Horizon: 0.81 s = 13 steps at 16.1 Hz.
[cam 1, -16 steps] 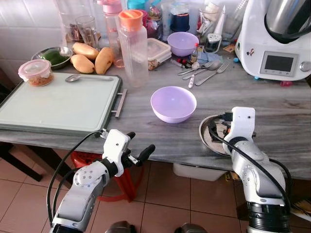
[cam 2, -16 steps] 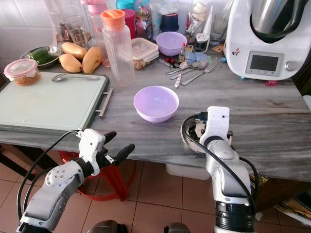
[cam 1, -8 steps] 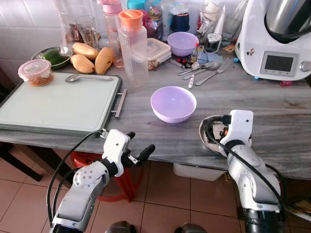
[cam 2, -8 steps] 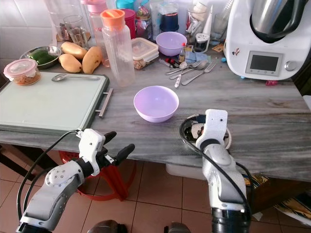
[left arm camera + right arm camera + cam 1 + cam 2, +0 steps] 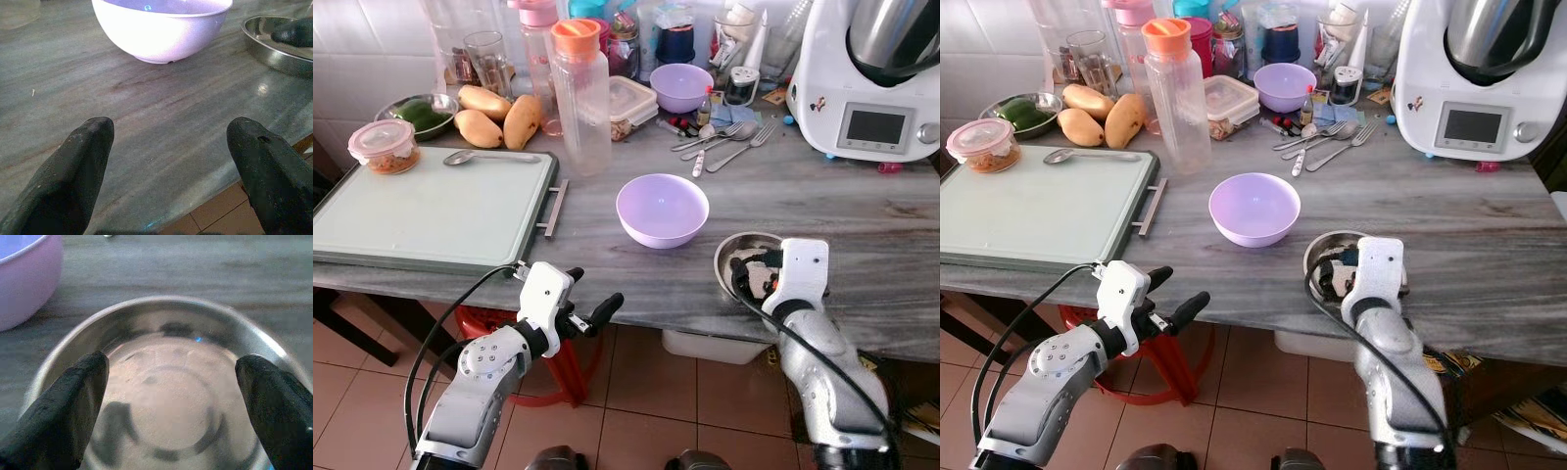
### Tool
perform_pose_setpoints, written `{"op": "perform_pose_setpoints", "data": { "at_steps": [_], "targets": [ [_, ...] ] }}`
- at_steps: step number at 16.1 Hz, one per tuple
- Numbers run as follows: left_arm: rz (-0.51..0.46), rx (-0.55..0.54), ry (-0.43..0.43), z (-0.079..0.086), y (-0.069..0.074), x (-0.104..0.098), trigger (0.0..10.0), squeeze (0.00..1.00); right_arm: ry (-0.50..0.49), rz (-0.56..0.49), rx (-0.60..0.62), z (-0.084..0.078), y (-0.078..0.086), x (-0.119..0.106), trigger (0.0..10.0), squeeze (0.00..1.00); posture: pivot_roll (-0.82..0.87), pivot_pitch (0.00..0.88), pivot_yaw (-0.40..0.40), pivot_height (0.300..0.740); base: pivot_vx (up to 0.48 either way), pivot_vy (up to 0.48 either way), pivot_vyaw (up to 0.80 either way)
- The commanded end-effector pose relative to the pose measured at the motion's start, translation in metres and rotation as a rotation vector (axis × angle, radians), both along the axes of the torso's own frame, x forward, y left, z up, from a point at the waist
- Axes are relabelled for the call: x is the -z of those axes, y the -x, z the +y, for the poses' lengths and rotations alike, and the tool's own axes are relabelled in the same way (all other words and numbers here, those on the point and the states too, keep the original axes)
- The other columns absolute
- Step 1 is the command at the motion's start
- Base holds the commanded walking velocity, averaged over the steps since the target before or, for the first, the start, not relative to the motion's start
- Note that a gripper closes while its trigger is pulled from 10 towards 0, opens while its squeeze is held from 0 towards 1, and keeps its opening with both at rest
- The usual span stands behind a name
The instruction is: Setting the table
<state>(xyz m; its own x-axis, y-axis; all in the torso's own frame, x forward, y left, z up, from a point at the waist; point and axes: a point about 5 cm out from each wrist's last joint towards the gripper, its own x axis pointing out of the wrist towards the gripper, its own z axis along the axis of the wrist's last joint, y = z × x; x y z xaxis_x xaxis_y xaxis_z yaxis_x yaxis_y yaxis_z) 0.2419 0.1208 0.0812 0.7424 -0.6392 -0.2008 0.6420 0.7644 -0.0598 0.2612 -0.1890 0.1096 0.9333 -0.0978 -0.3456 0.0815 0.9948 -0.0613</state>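
A steel bowl (image 5: 732,247) sits near the table's front edge on the right, seen close up as the steel bowl (image 5: 171,357) in the right wrist view. My right gripper (image 5: 754,275) hangs over its near side, open, its fingers (image 5: 63,411) spread less wide than the bowl with nothing held. A lilac bowl (image 5: 662,209) stands just left of the steel one, mid-table. My left gripper (image 5: 590,296) is open just above the front edge of the table, pointing toward the lilac bowl (image 5: 156,24).
A pale green tray (image 5: 431,211) with a spoon (image 5: 489,157) lies at the left. Behind are an orange-capped bottle (image 5: 580,93), mangoes (image 5: 499,117), a second lilac bowl (image 5: 680,86), loose cutlery (image 5: 724,142) and a white kitchen machine (image 5: 871,78). A red stool (image 5: 563,367) stands under the table.
My right arm has drawn back toward the table's front edge, uncovering more of the steel bowl. The left arm has not moved.
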Motion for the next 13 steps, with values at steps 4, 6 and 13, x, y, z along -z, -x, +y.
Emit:
{"op": "perform_pose_setpoints", "data": {
  "at_steps": [4,6,13],
  "targets": [
    [0.008,-0.007,-0.016,0.003,0.0,0.0,10.0,0.0,0.036,0.057,-0.041,-0.004,-0.008,0.002,10.0,0.0,-0.03,0.0,0.034,0.74,0.0,0.0,0.0],
    [0.01,-0.008,-0.017,0.003,0.0,0.0,10.0,0.0,0.042,0.08,-0.055,-0.005,-0.01,0.004,10.0,0.0,-0.03,0.0,0.032,0.74,0.0,0.0,0.0],
    [0.018,-0.01,-0.014,0.002,0.0,0.0,10.0,0.0,-0.025,0.092,-0.083,0.002,-0.018,0.006,10.0,0.0,-0.03,0.0,0.032,0.74,0.0,0.0,0.0]
  ]
}}
